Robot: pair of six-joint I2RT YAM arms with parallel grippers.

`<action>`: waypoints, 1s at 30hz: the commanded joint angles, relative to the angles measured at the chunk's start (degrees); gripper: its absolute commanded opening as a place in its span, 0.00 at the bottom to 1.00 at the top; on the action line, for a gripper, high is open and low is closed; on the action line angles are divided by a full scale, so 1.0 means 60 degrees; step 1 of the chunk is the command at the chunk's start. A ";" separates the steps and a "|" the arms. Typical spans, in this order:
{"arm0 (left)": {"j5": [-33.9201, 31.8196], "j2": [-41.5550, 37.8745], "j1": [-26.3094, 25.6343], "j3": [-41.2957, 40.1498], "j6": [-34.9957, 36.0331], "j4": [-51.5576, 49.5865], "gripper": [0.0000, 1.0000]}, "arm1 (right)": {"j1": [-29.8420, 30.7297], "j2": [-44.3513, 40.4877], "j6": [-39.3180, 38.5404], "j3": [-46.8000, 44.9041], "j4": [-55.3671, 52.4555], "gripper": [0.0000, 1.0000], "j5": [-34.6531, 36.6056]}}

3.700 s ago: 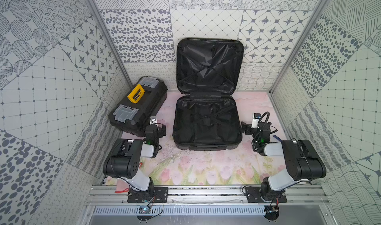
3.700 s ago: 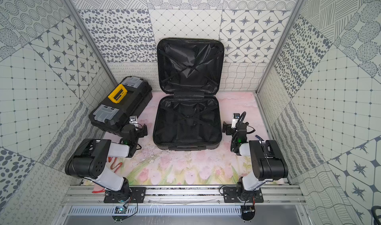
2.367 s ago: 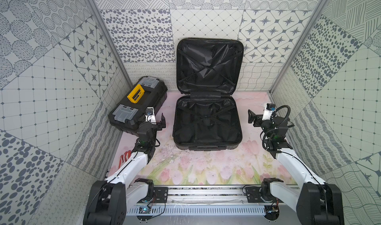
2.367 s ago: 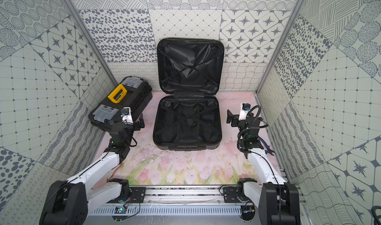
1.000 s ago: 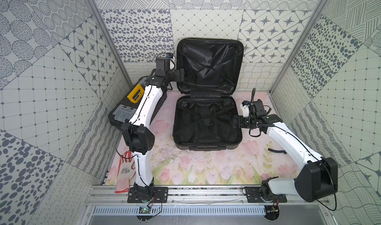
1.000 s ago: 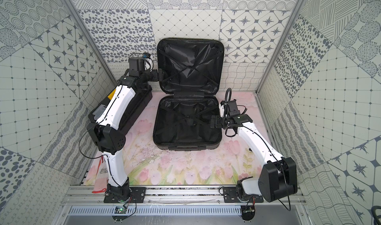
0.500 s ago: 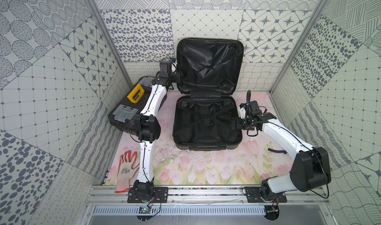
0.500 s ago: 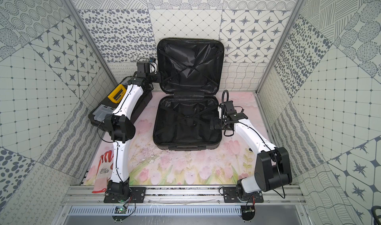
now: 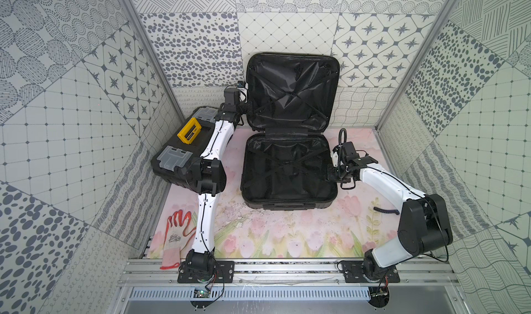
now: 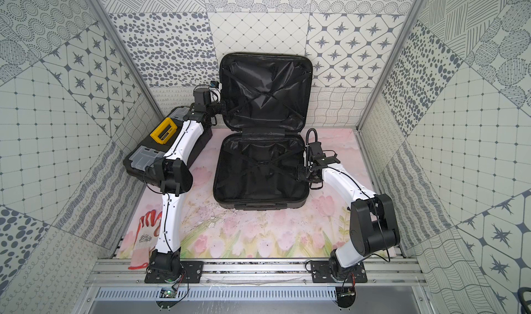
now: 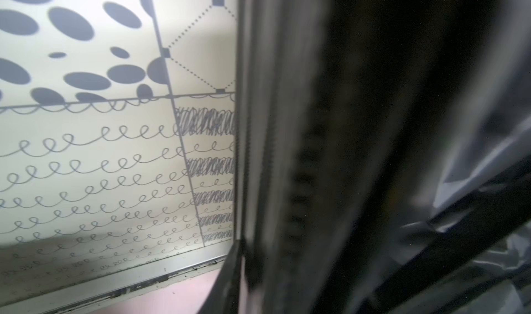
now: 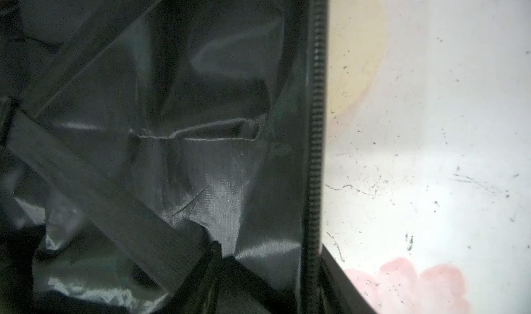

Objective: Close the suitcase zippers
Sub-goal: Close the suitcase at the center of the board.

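Note:
The black suitcase (image 9: 288,166) lies open on the mat, and its lid (image 9: 293,91) stands upright against the back wall in both top views (image 10: 265,94). My left gripper (image 9: 247,108) is at the lid's left edge. In the left wrist view the blurred rim and zipper track (image 11: 298,183) run between the jaws, which are shut on the rim (image 11: 267,258). My right gripper (image 9: 330,177) straddles the base's right rim. In its wrist view the zipper track (image 12: 316,154) lies against the outer finger and the inner finger stands apart over the lining. I see no pull tabs.
A black toolbox with a yellow handle (image 9: 184,145) sits left of the suitcase, under my left arm. A red and white glove (image 9: 175,235) lies at the front left of the floral mat (image 9: 287,235). Patterned walls enclose three sides.
The left gripper moved right onto the lid's left edge and closed on it. The right gripper shifted left onto the base's right rim and its jaws narrowed.

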 commanded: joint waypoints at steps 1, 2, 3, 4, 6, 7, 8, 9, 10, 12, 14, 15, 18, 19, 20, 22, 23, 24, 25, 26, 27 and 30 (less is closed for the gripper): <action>0.0604 0.0007 0.0030 0.0109 0.0189 0.1152 0.15 | 0.0063 0.0101 0.0455 -0.0066 0.0662 0.31 0.0057; 0.0635 -0.0041 0.0022 0.0065 0.0187 0.1119 0.14 | 0.0063 0.0135 0.0514 -0.0059 0.0707 0.26 0.0056; 0.0674 -0.0107 0.0021 -0.0020 0.0189 0.1083 0.12 | 0.0063 0.0155 0.0614 -0.0055 0.0737 0.18 0.0065; 0.0695 -0.0201 0.0026 -0.0152 0.0230 0.1062 0.09 | 0.0063 0.0188 0.0680 -0.0044 0.0755 0.11 0.0058; 0.0727 -0.0493 -0.0008 -0.0529 0.0306 0.1131 0.05 | 0.0063 0.0230 0.0804 -0.0016 0.0756 0.06 0.0083; 0.0727 -0.0715 -0.0058 -0.0840 0.0406 0.1283 0.03 | 0.0078 0.0235 0.0876 -0.0017 0.0754 0.05 0.0105; 0.0713 -0.0928 -0.0104 -0.1157 0.0521 0.1437 0.01 | 0.0094 0.0231 0.0963 -0.0049 0.0781 0.03 0.0193; 0.0631 -0.1226 -0.0160 -0.1555 0.0643 0.1638 0.01 | 0.0135 0.0202 0.1066 -0.0099 0.0857 0.02 0.0299; 0.0597 -0.1552 -0.0210 -0.1994 0.0738 0.1839 0.00 | 0.0151 0.0171 0.1169 -0.0143 0.0923 0.00 0.0372; 0.0595 -0.2236 -0.0317 -0.2999 0.0839 0.2345 0.00 | 0.0188 0.0097 0.1373 -0.0213 0.1045 0.00 0.0595; 0.0539 -0.3053 -0.0421 -0.4292 0.0912 0.3034 0.00 | 0.0210 0.0060 0.1536 -0.0230 0.1162 0.00 0.0829; 0.0459 -0.3514 -0.0455 -0.5037 0.0914 0.3454 0.00 | 0.0233 0.0046 0.1596 -0.0240 0.1240 0.00 0.0968; 0.0347 -0.4772 -0.0546 -0.7180 0.0819 0.4783 0.00 | 0.0237 0.0075 0.1782 -0.0209 0.1432 0.00 0.1240; 0.0361 -0.5138 -0.0570 -0.7824 0.0822 0.5158 0.00 | 0.0239 0.0073 0.1890 -0.0206 0.1479 0.00 0.1329; 0.0361 -0.5433 -0.0573 -0.8289 0.0847 0.5366 0.00 | 0.0252 0.0073 0.1975 -0.0207 0.1579 0.00 0.1426; 0.0383 -0.6037 -0.0628 -0.9324 0.0848 0.5806 0.00 | 0.0308 0.0110 0.2134 -0.0202 0.1726 0.00 0.1647; 0.0444 -0.6279 -0.0623 -0.9749 0.0847 0.6017 0.00 | 0.0347 0.0127 0.2191 -0.0194 0.1750 0.00 0.1743; 0.0470 -0.6512 -0.0640 -1.0243 0.0862 0.6276 0.00 | 0.0395 0.0121 0.2247 -0.0185 0.1802 0.00 0.1843; 0.0544 -0.6738 -0.0659 -1.0713 0.0863 0.6539 0.00 | 0.0453 0.0118 0.2324 -0.0190 0.1824 0.00 0.1920; 0.0629 -0.6902 -0.0663 -1.1068 0.0863 0.6736 0.00 | 0.0501 0.0106 0.2386 -0.0204 0.1869 0.00 0.2006; 0.0736 -0.7073 -0.0691 -1.1407 0.0863 0.6909 0.00 | 0.0553 0.0088 0.2441 -0.0261 0.2000 0.00 0.2088; 0.0886 -0.7503 -0.0920 -1.2128 0.1012 0.6988 0.00 | 0.0661 0.0123 0.2659 -0.0404 0.2169 0.00 0.2162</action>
